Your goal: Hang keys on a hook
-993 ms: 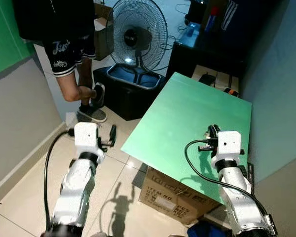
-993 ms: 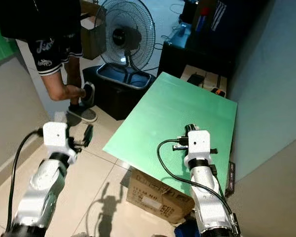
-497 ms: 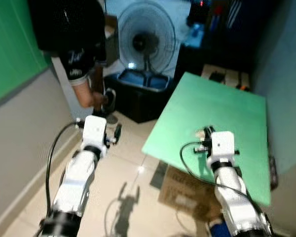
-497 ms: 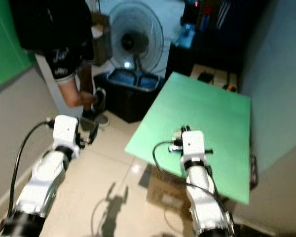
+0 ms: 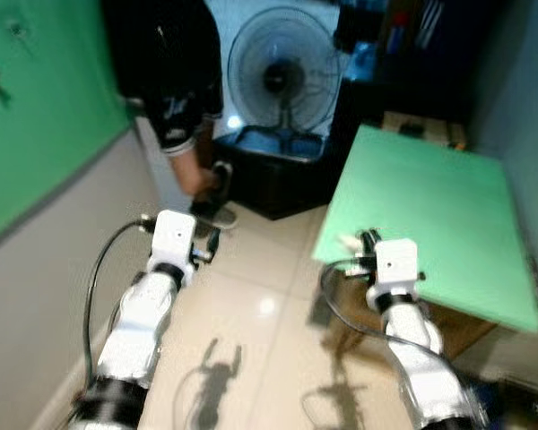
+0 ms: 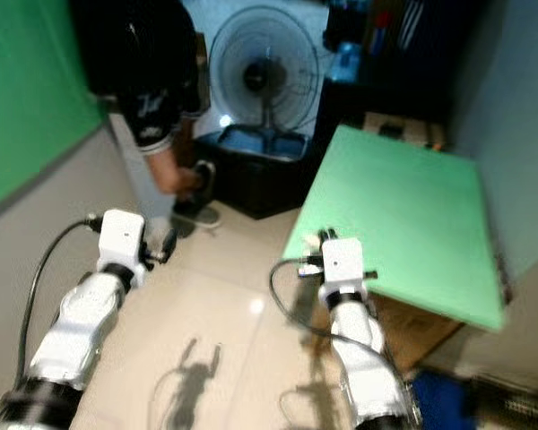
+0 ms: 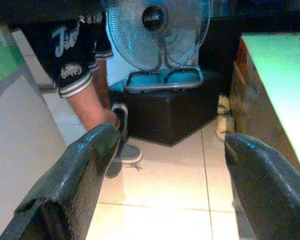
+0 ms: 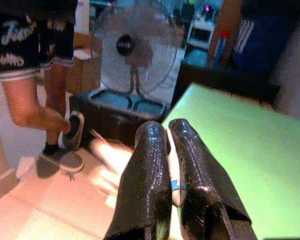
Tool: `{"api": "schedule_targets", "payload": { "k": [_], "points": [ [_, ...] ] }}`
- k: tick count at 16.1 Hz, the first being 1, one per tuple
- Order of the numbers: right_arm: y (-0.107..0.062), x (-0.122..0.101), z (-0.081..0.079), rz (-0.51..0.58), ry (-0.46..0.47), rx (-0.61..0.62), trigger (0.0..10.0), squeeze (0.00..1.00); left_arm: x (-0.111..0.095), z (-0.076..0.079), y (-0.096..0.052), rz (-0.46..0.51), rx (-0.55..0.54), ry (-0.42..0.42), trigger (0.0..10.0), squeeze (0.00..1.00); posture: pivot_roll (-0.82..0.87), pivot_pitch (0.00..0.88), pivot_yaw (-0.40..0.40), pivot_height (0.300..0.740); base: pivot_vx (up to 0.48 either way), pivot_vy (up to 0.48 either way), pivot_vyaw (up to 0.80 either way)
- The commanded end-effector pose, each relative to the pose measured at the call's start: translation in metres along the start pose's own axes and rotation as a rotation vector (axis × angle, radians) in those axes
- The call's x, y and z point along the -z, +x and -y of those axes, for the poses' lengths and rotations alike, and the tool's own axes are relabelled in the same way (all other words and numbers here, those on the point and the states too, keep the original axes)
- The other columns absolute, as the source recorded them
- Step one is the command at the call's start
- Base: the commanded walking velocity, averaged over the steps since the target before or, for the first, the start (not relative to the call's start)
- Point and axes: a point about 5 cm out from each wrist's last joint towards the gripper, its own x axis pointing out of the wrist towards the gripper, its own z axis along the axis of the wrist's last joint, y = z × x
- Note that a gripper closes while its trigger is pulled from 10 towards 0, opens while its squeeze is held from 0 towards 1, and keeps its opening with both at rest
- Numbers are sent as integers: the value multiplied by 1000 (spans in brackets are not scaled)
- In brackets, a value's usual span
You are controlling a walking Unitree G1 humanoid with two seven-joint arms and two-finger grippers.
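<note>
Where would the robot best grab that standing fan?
Probably the thin upright stem under the fan, approached from the front by the open left gripper. The stem looks narrow enough for two fingers, while the round cage is far too wide.

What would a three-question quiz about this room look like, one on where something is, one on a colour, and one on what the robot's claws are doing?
1. Where does the fan stand?
A. On the green table
B. On the floor on a dark base, beside the person
C. On a high shelf

2. What colour is the table top?
A. Green
B. Red
C. White

3. How do the left gripper fingers stand?
A. Pressed together
B. Wide apart, nothing between them
C. Clamped on a cup

Answers:
1. B: the fan rises from a dark base on the floor, near the person.
2. A: the slab is light green in both eye views.
3. B: the left wrist view shows floor and the fan between the two black fingers, while the right gripper has its fingers close together.
</note>
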Motion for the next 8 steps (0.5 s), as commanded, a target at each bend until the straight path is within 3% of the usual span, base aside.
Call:
{"api": "schedule_targets", "payload": {
  "k": [1, 6, 8],
  "points": [
    [3, -6, -2, 19, -2, -13, 10000, 0, -2, -5, 1, -4, -8, 28, 10000, 0, -92, 0, -3, 740, 0, 480, 0],
    [6, -3, -6, -7, -9, -16, 10000, 0, -2, -7, 0, -5, -13, 31, 10000, 0, -76, 0, 6, 740, 0, 478, 0],
    [8, -3, -9, -14, -14, -23, 10000, 0, -2, -9, 0, -8, -18, 44, 10000, 0, -66, 0, 9, 740, 0, 0, 0]
  ]
}}
